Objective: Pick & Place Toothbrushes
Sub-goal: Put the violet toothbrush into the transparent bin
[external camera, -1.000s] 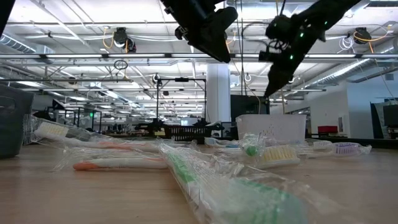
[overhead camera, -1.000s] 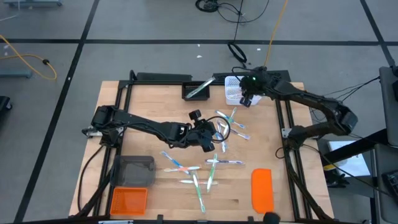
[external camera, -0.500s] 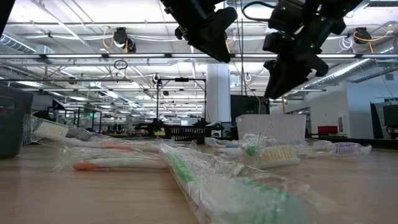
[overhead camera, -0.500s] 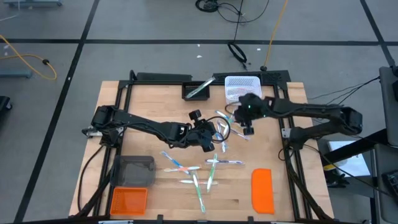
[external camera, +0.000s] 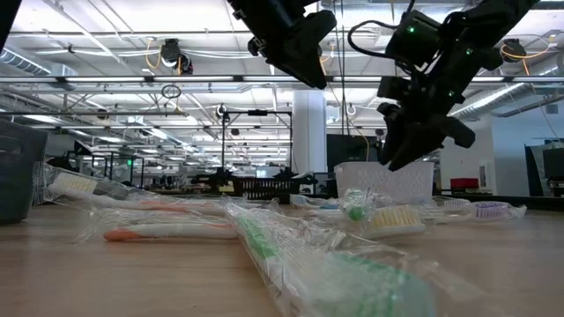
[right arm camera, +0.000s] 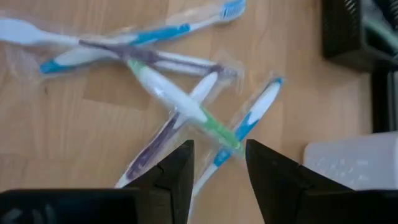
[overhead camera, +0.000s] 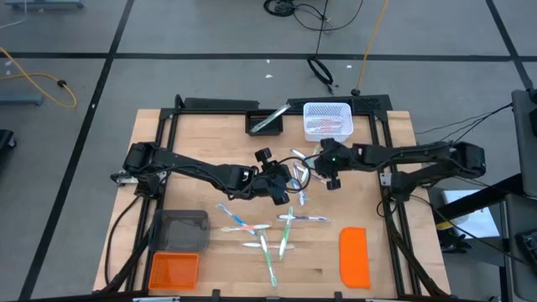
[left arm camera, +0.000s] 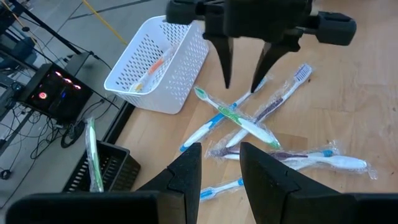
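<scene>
Lying crossed on the counter [overhead camera: 210, 143] beside the white basket [overhead camera: 325, 119], the wrapped toothbrushes [left arm camera: 249, 121] are seen directly beneath the right gripper [left arm camera: 244, 78], whose jaws are parted and empty. The left gripper [left arm camera: 219, 163] is held nearby, jaws likewise parted, grasping nothing.

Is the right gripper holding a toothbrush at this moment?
No. In the left wrist view the right gripper hangs above the crossed toothbrushes with open fingers and nothing between them.
</scene>
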Motion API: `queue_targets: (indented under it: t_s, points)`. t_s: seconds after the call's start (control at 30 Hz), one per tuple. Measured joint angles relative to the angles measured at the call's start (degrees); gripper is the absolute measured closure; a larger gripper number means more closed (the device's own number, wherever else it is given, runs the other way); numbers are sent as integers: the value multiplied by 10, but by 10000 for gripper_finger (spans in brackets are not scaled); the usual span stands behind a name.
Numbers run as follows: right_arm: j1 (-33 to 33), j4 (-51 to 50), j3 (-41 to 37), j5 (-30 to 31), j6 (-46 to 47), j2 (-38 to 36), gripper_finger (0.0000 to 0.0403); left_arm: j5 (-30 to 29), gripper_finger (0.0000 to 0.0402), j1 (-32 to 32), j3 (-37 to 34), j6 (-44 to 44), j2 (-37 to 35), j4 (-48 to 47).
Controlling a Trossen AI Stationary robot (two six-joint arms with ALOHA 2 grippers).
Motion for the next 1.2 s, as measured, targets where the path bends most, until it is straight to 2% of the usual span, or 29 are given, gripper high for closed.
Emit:
queue_targets:
  t_s: [0.3,0.47,0.63,0.77,0.93,1.2]
  points:
    - [0,-10,-12,-4,85,19,265,0,289,0,0,0,0,0]
    - [5,-10,-26,-58,134,23,265,0,289,0,0,4,0,0]
    - [34,-7,-41,-61,168,24,266,0,289,0,0,5,0,0]
    - [59,-4,-58,-55,171,24,266,0,289,0,0,5,0,1]
    - [70,-4,-71,6,183,24,267,0,289,1,0,4,0,1]
    - [66,10,-71,16,187,37,270,0,289,1,0,2,0,1]
